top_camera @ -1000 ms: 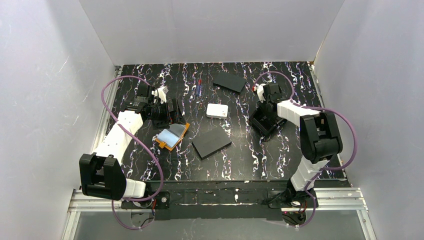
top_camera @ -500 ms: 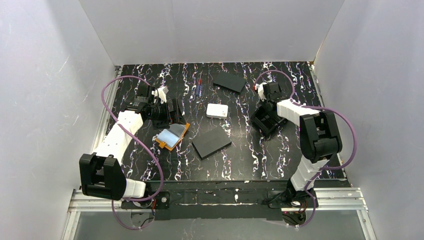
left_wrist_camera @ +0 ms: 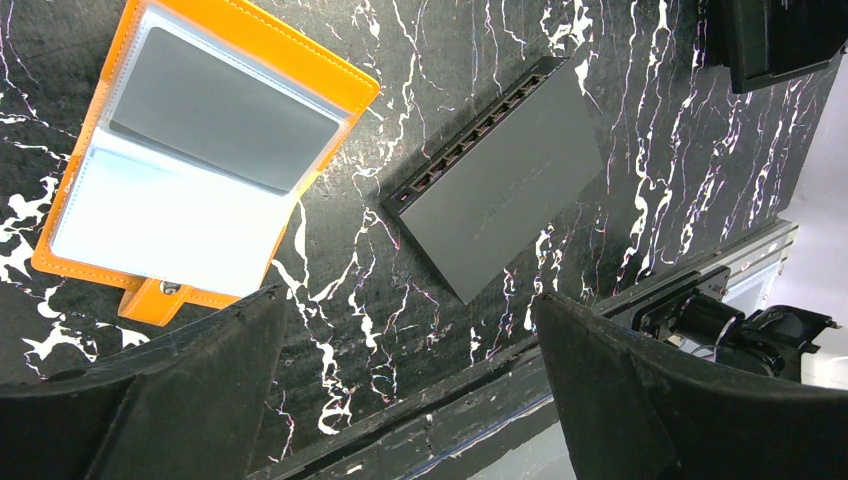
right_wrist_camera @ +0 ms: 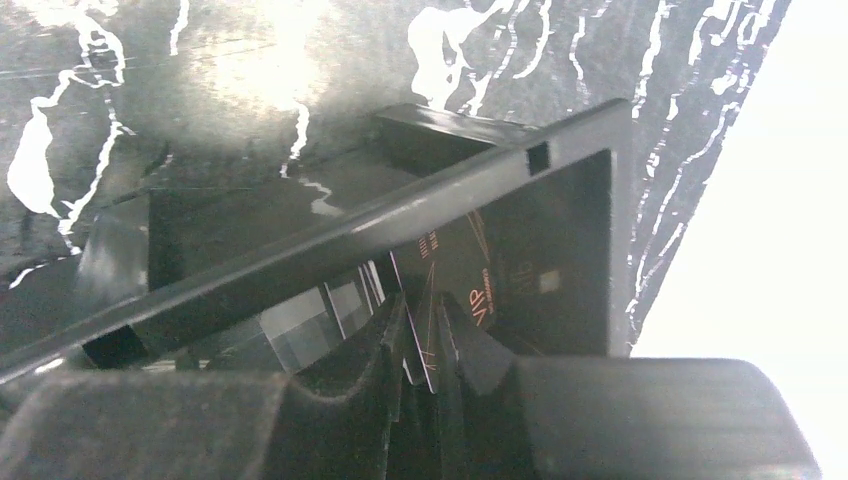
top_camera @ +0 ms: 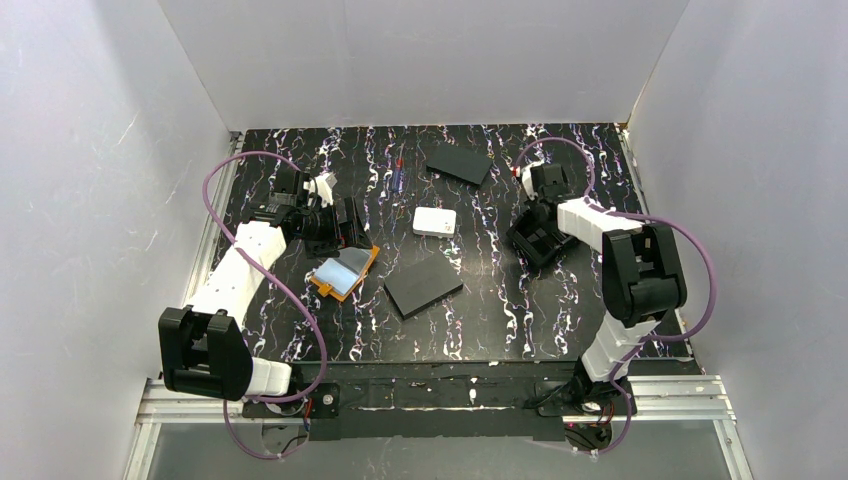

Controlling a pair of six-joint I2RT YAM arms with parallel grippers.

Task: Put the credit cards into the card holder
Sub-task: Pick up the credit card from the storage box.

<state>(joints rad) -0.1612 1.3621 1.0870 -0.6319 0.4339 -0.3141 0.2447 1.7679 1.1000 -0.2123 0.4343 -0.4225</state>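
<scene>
The card holder is laid open on the left half of the table, with a flat box just to its right. A smaller box is parked behind that one. Another slab is set near the back edge. Way over on the right, credit cards are stood up in a rack.

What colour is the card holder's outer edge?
Orange; the card holder shows best in left wrist view.

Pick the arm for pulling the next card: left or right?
Right. Its end effector straddles a card in the black tray. The left end effector hangs wide open by the orange card holder, far from that tray.
</scene>
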